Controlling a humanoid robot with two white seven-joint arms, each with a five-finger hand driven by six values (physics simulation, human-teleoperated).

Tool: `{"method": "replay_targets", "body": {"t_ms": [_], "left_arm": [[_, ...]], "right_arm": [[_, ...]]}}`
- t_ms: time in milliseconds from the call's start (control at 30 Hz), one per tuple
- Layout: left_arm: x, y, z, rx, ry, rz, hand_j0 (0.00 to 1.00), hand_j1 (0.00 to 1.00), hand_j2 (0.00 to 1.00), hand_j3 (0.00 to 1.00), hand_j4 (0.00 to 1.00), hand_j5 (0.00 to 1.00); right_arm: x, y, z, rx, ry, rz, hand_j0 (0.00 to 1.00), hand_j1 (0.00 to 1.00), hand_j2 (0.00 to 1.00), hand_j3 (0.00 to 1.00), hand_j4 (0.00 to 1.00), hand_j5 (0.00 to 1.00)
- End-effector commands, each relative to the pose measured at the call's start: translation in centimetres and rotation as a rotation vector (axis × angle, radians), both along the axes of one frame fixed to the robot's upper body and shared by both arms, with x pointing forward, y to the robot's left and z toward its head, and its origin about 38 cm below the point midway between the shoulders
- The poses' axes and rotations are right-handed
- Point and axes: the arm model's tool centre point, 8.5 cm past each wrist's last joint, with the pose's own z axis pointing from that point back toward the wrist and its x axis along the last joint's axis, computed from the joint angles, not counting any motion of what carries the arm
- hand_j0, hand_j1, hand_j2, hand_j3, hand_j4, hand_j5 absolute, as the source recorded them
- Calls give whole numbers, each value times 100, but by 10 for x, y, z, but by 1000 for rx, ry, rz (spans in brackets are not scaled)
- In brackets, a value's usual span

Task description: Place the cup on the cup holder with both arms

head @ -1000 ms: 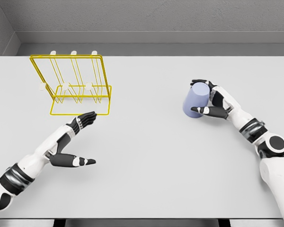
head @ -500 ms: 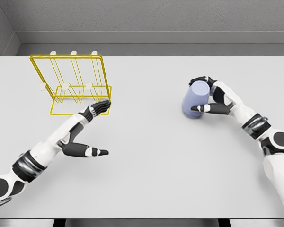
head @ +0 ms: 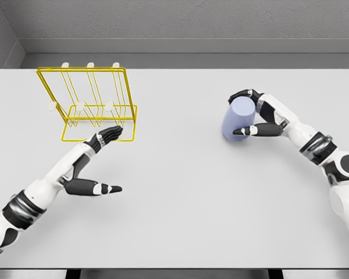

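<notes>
Now my right hand (head: 253, 113) has its fingers clamped around the blue cup (head: 239, 119) on the bench (head: 180, 192). My left hand (head: 96, 163) hovers with fingers apart, just beside the yellow cup holder (head: 90, 104).

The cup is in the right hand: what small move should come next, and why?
Probably lift the cup slightly off the table. The right hand already wraps it, while the yellow cup holder stands far across, beside the open left hand.
</notes>
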Motion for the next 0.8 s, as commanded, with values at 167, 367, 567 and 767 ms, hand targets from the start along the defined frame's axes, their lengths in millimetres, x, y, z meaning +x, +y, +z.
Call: {"method": "replay_targets", "body": {"t_ms": [167,367,567,767], "left_arm": [[-11,-8,-3,159,-134,-104,100,100,100,100,100,100],[-10,-5,-2,166,-135,-96,100,100,100,100,100,100],[-12,7,-1,154,-130,-44,100,100,100,100,100,100],[-12,7,-1,151,-131,-43,100,100,100,100,100,100]], "right_arm": [[-4,17,13,-2,-35,60,53,53,53,53,53,53],[-7,41,17,-16,-48,135,53,53,53,53,53,53],[-12,60,17,-29,-51,194,53,53,53,53,53,53],[-16,75,18,-28,-57,236,52,52,52,52,52,52]]}}
